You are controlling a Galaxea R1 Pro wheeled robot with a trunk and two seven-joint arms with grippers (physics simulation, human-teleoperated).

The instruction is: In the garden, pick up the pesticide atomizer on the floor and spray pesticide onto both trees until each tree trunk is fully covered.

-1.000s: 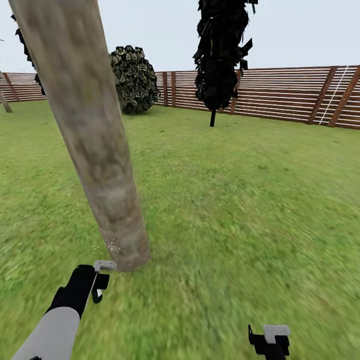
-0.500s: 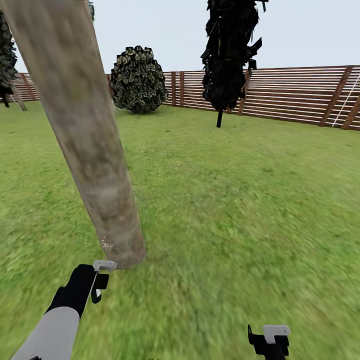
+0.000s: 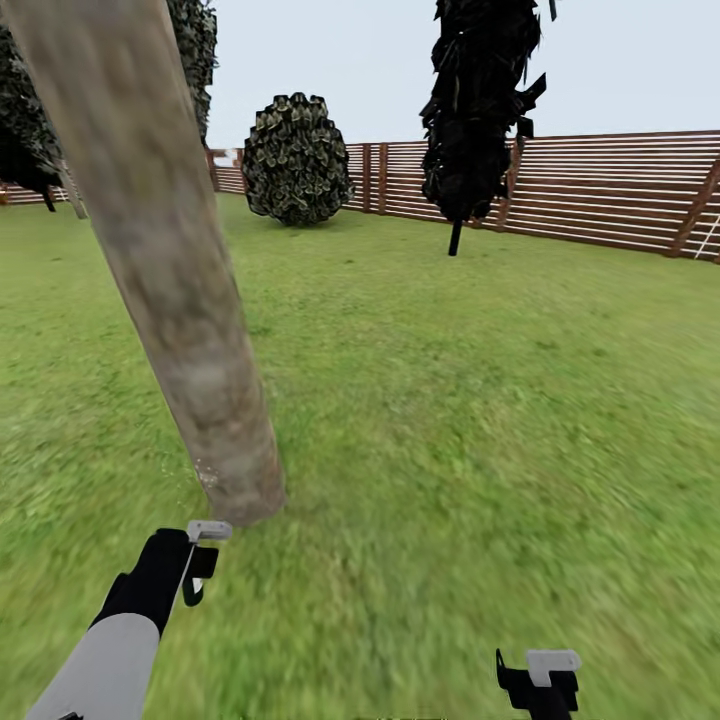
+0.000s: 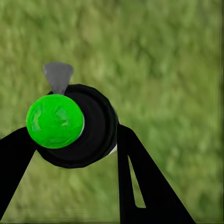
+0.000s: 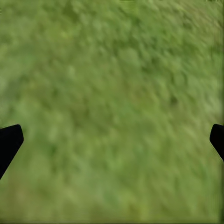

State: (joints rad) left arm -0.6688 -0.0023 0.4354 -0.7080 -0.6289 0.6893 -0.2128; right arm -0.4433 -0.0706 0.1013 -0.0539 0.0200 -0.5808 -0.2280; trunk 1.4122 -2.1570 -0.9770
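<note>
A thick beige-grey tree trunk (image 3: 170,280) leans across the left of the head view and meets the lawn (image 3: 480,420) just beyond my left gripper (image 3: 200,560). A few white pesticide specks (image 3: 207,478) cling near its base. That gripper is shut on the pesticide atomizer (image 4: 74,126), which has a black body, a bright green cap and a grey nozzle (image 3: 208,530) pointing at the trunk's foot. Its black fingers (image 4: 140,182) press on both sides of the bottle. My right gripper (image 3: 540,675) hangs low on the right, open over bare grass, fingertips (image 5: 9,142) far apart.
A brown slatted fence (image 3: 600,190) closes the far side. In front of it stand a round dark bush (image 3: 297,160) and a black-foliaged tree (image 3: 480,110) on a thin stem. More dark foliage (image 3: 195,50) shows behind the trunk at far left. Grass spreads wide to the right.
The whole view has swung, so the bush, black tree and fence sit further right and the trunk's foot a little higher. Both arms hold the same pose in the picture.
</note>
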